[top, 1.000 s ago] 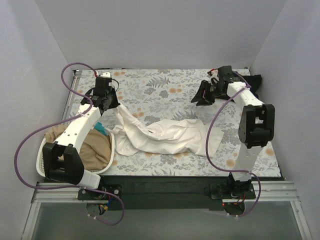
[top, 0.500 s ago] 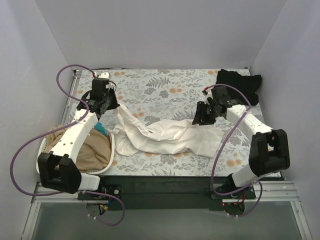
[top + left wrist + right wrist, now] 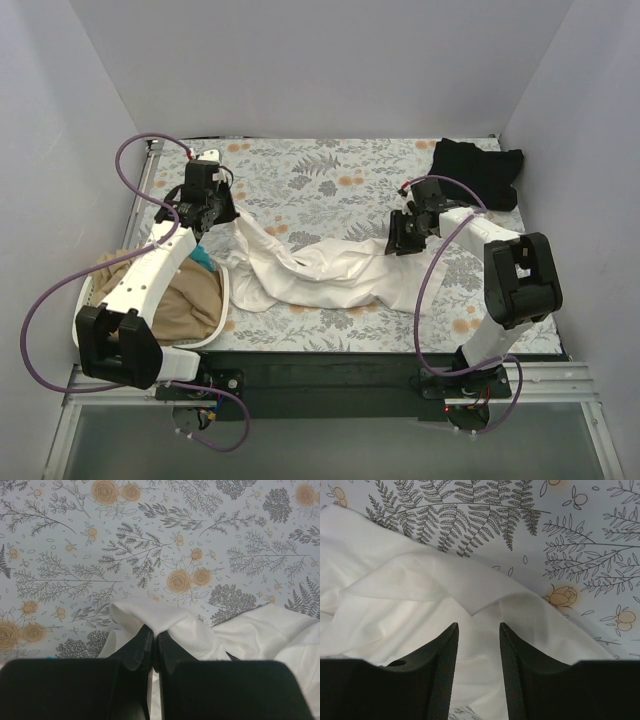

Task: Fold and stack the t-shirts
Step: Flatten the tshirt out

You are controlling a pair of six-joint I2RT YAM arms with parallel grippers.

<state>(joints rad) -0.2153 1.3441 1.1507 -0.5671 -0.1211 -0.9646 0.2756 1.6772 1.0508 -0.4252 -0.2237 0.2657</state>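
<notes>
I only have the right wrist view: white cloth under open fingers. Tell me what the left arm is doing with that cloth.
Observer: The left end effector is shut on a fold at the left end of the white t-shirt.
Operator: Report where the black shirt is.
Observer: The black t-shirt lies at the far right corner of the table, apart from the white one.
Operator: Now the tan one.
Observer: The tan t-shirt sits in the laundry basket at the near left edge.
</notes>
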